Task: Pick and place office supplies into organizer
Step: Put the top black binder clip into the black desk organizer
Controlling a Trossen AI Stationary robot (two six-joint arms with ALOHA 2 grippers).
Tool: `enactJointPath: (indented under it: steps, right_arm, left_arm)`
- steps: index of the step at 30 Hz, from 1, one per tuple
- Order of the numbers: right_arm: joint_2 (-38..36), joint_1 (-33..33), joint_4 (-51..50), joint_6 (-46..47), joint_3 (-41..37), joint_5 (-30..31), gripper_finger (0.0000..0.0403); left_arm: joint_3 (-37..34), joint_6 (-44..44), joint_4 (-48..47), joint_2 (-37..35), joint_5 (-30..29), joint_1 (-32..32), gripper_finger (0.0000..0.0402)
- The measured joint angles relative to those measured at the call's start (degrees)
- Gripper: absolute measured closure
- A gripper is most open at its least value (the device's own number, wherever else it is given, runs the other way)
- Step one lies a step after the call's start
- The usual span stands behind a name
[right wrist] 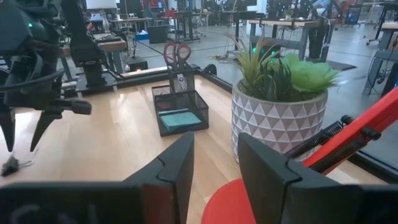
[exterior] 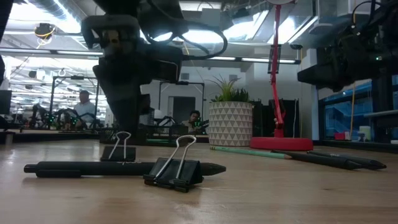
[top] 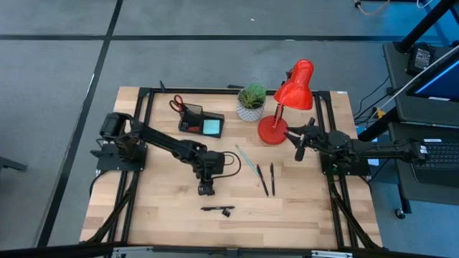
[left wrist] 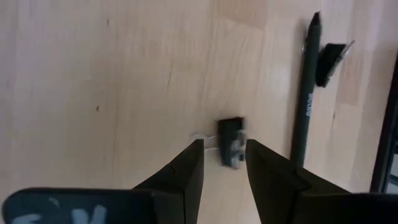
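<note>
left gripper (left wrist: 224,163), table centre: jaws parted astride small binder clip (left wrist: 231,142), not clenched | clip light, stiff, slippery; pinch its black body | right gripper (right wrist: 214,163) open by lamp (top: 290,100).

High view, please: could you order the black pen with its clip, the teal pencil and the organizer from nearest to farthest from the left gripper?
From the left gripper:
1. Black pen with clip, at the table's front.
2. Teal pencil, toward the lamp side.
3. Organizer, at the back edge.

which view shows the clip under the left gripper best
The left wrist view: the small black clip lies on the wood under the left gripper's open fingers. The low view shows it side-on behind a pen. The high view hides it; the right wrist view shows a dark speck.
</note>
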Motion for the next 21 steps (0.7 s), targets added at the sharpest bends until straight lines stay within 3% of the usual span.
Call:
enactJointPath:
  steps: [21]
  right_arm:
    - [0.00,-0.01,-1.41,0.60,0.01,0.00,0.0276]
  left_arm:
    - [0.02,-2.62,1.52,0.35,1.51,-2.05,0.0288]
